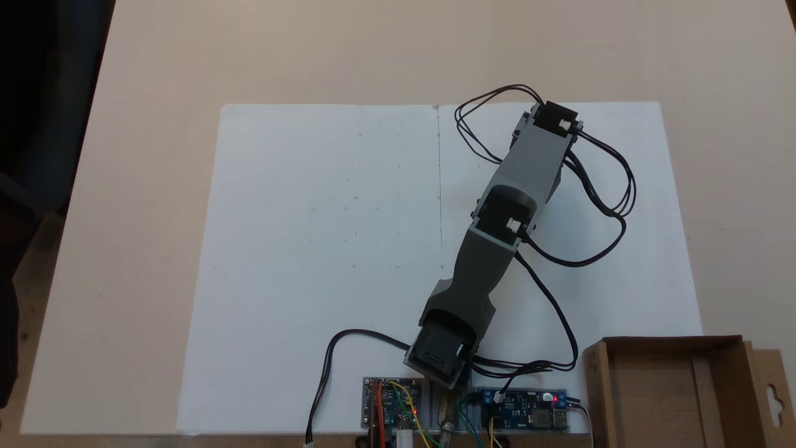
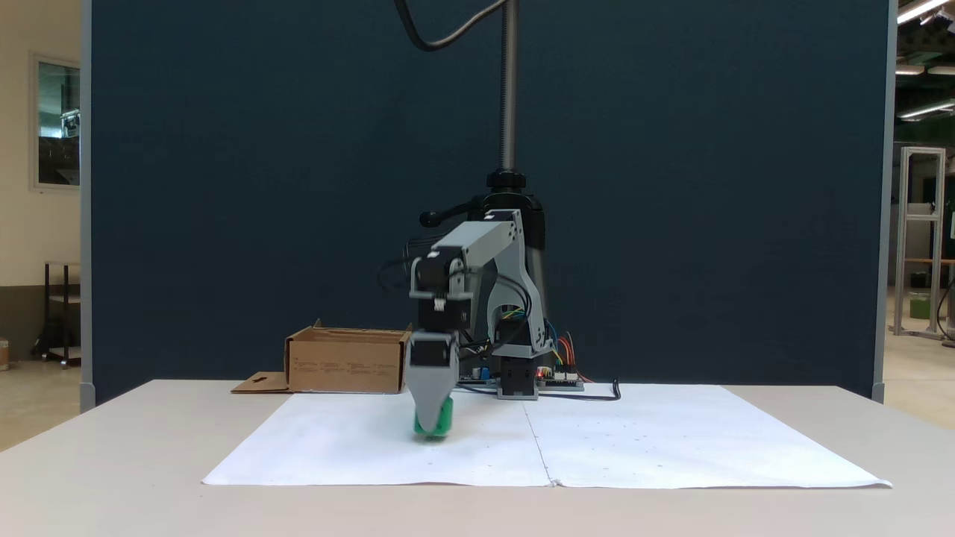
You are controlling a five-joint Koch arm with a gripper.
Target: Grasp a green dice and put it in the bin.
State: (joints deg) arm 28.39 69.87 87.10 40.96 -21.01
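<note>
End effector (image 2: 433, 425) around green dice (image 2: 440, 422): judged light, rigid, slick plastic; opposing flat faces suit gripping.

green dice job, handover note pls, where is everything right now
Gripper: down at the white paper, around the green dice; whether it has clamped cannot be told.
Green dice: at the paper, between the gripper's fingers, in the side fixed view.
Bin: cardboard, beside the arm's base, nothing seen in it.
Done: reach to the dice; grasp unconfirmed.
Left: lift, carry to the bin, release.
</note>
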